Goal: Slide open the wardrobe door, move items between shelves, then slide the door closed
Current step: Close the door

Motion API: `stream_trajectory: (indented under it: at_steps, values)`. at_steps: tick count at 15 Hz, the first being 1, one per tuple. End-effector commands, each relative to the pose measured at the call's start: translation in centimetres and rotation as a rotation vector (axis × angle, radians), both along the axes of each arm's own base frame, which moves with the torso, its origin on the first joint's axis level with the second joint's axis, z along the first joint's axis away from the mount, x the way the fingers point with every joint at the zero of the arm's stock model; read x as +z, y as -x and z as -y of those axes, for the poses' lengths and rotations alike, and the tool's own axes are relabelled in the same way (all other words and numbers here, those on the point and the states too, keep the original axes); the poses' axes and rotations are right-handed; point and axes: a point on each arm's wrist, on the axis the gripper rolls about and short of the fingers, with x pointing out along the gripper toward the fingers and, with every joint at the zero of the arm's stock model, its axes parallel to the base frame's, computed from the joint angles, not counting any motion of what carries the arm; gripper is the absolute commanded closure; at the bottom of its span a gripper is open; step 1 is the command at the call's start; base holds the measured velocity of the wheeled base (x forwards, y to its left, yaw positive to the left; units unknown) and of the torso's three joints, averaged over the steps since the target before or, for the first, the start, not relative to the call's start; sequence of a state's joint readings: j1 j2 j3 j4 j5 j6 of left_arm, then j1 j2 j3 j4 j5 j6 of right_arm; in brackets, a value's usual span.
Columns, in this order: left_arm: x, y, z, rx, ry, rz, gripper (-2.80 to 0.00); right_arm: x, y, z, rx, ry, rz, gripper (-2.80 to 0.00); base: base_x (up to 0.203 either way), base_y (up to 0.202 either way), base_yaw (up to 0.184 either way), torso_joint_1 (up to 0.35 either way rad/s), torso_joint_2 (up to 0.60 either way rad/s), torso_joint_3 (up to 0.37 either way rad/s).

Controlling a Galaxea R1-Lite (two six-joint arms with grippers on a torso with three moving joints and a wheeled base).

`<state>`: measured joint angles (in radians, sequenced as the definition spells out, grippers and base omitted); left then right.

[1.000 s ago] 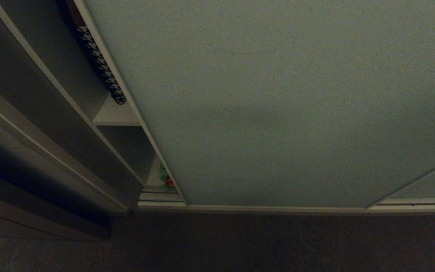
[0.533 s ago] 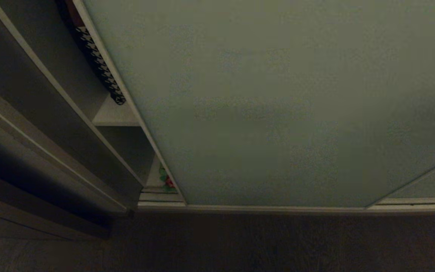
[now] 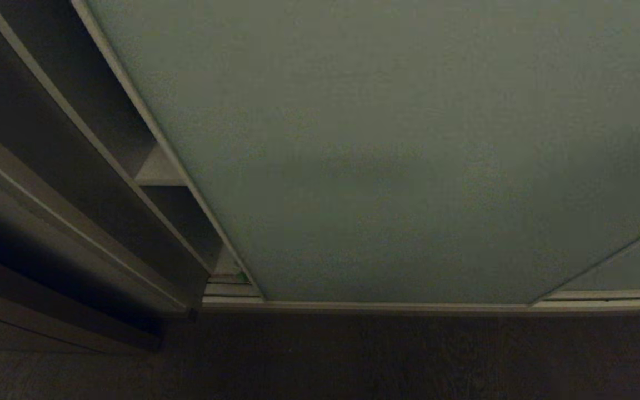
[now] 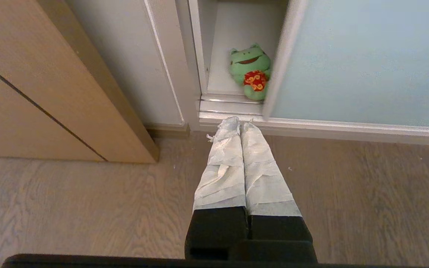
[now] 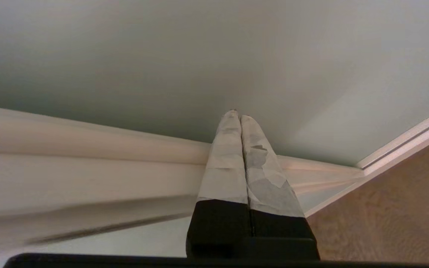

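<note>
Nearest us, our left end effector (image 4: 240, 124) hangs over the wood floor (image 4: 88, 208), fingers pressed together and empty. Just past it, a green frog plush (image 4: 250, 70) sits at the front edge of the wardrobe's white bottom shelf (image 4: 222, 80), partly behind the sliding wardrobe door (image 3: 409, 166). Our right end effector (image 5: 237, 113), fingers together, points at that door's pale panel.

My left gripper (image 4: 240, 124) hangs low, its taped fingers (image 4: 222, 163) pressed together and empty, pointing forward and down. My right gripper (image 5: 236, 115) is also pinched closed on nothing, taped fingers (image 5: 264, 175) flush together. Neither arm shows from the head camera.
</note>
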<state>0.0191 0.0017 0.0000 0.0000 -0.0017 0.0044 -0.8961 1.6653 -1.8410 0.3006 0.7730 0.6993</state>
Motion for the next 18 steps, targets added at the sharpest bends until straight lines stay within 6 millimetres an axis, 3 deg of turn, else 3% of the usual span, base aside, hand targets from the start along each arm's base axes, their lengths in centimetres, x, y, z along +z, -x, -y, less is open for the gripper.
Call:
stream_trajectory:
  at_steps: [1, 7, 12, 15, 18]
  values:
    - [0.0, 0.0, 0.0, 0.001, 0.000, -0.001, 0.00, 1.1, 1.2, -2.1, 0.019, 0.027, 0.026, 0.00, 0.000, 0.000, 0.000, 0.000, 0.00, 0.000]
    - [0.0, 0.0, 0.0, 0.001, 0.000, -0.001, 0.00, 1.3, 2.5, -5.3, 0.070, 0.036, 0.034, 0.00, 0.000, 0.000, 0.000, 0.000, 0.00, 0.000]
    - [0.0, 0.0, 0.0, 0.000, 0.000, -0.001, 0.00, 0.2, 2.3, -4.9, 0.067, 0.015, 0.008, 0.00, 0.000, 0.000, 0.000, 0.000, 0.00, 0.000]
    - [0.0, 0.0, 0.0, 0.001, 0.000, -0.001, 0.00, 1.0, 2.7, -5.0, 0.049, 0.070, 0.045, 0.00, 0.000, 0.000, 0.000, 0.000, 0.00, 0.000]
    - [0.0, 0.0, 0.0, 0.001, 0.000, -0.001, 0.00, 2.2, 4.7, -7.3, -0.028, 0.179, 0.085, 0.00, 0.000, 0.000, 0.000, 0.000, 0.00, 0.000]
